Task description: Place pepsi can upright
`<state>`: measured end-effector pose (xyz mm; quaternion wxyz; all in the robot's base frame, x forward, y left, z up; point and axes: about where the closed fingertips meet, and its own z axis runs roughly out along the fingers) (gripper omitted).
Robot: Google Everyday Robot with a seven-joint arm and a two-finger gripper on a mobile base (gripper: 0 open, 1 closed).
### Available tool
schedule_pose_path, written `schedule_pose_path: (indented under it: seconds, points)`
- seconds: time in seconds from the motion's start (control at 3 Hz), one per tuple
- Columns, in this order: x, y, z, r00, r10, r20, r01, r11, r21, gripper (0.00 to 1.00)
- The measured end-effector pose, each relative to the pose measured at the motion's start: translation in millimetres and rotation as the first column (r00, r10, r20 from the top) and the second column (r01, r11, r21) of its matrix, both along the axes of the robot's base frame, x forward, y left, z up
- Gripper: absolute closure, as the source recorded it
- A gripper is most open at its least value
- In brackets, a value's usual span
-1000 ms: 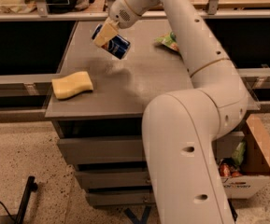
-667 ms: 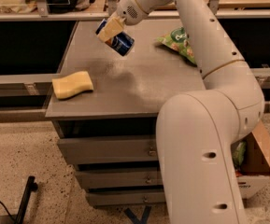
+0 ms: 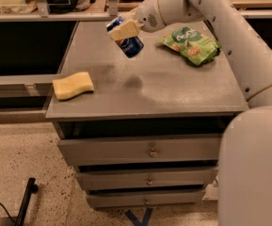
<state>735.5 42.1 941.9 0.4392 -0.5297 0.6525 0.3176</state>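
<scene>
My pincer (image 3: 124, 35) is up in the air, over the back part of the grey table (image 3: 182, 93). It is pinching the pepsi can (image 3: 132, 46). One tan finger (image 3: 121, 30) lies across the top half of the can. The can is not touching the table. It is tilted, with its blue lower end pointing down and to the right. Under it, on the table top, is a dark round shadow (image 3: 133, 82). My white arm (image 3: 196, 4) reaches in from the right side. Near the can, on its right, a green snack bag (image 3: 190, 44) lies flat on the table. A yellow sponge (image 3: 73, 85) lies by the front left edge, well apart from the can. Below the table top are three drawers (image 3: 126, 150) with small knobs.
</scene>
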Motion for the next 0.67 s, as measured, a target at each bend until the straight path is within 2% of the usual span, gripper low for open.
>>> schedule_pose_path:
  seconds: [0.33,0.67]
  points:
    - [-16.9,-18.8,-10.8,0.9983,-0.033,0.048,0.025,0.987,0.156,1.0]
    - [-29.4,-20.3,-18.1,0.9971,-0.05,0.058,0.038,0.981,0.192,1.0]
